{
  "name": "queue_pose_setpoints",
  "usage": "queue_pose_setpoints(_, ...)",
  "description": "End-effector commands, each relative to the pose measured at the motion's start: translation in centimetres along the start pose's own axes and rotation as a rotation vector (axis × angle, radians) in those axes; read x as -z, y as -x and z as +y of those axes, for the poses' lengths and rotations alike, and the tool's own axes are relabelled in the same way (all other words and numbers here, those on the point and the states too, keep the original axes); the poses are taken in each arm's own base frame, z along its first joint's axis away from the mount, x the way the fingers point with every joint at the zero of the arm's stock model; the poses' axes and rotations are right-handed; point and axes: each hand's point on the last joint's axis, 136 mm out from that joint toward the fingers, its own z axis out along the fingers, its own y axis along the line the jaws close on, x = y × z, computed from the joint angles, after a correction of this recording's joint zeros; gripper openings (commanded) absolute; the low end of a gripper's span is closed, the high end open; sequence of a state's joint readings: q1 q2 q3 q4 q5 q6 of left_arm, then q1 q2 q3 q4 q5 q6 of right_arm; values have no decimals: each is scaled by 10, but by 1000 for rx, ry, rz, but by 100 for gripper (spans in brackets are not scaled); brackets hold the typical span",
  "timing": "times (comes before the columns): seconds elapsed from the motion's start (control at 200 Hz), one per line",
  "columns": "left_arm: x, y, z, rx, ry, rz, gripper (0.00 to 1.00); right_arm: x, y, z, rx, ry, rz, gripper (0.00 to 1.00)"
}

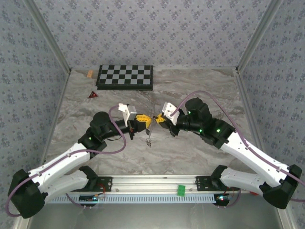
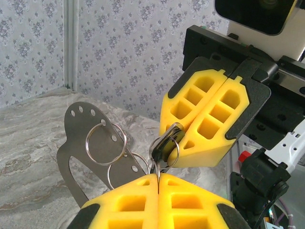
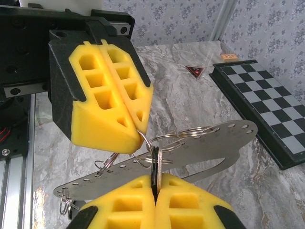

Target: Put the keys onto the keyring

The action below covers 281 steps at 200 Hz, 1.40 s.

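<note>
Threading black-headed silver key (image 3: pixel 155 164) onto thin silvery wire keyring (image 2: pixel 177 145)
The right pincer (image 3: pixel 155 183) is pinching the key, the left pincer (image 2: pixel 157 183) the keyring; next, I judge, is turning the key along the coil.

Left fingers (image 1: pixel 141 120) closed tight, right fingers (image 1: pixel 159 119) closed tight, tips facing each other, almost touching.

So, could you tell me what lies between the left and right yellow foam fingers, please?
A black-headed key and thin silver wire keyring bridge the gap; a perforated flat steel plate with more rings hangs alongside. Both wrist views show it.
</note>
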<state>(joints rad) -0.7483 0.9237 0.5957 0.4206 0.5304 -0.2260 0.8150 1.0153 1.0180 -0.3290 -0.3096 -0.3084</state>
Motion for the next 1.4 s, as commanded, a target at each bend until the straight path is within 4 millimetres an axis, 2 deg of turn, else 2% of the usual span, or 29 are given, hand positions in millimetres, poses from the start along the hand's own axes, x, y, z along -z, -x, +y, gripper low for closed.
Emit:
queue_pose_setpoints(0.0,5,18,-15,-35,-56,-55,0,1,12,-1,29,1,-24,0)
queue_pose_setpoints(0.41,7,19,-23,-41,-91,-57,0,-3,9,-2,27,9,3,0)
queue_pose_setpoints(0.66,0,6,-21,-21,-111,-7,0,0,17,-1,34,13,-13,0)
queue_pose_setpoints(0.82,0,6,-32,-27,-172,7,0,-5,9,-1,28,25,20,0)
queue_pose_setpoints(0.925,0,3,-29,-32,-154,18,0,-6,7,0,35,27,24,0)
queue_pose_setpoints(1.079,4,10,-24,-49,-105,-20,0,-6,5,2,33,37,28,0)
queue_pose_setpoints(1.399,-5,-3,-19,-27,-110,37,0,3,18,2,49,21,-13,0)
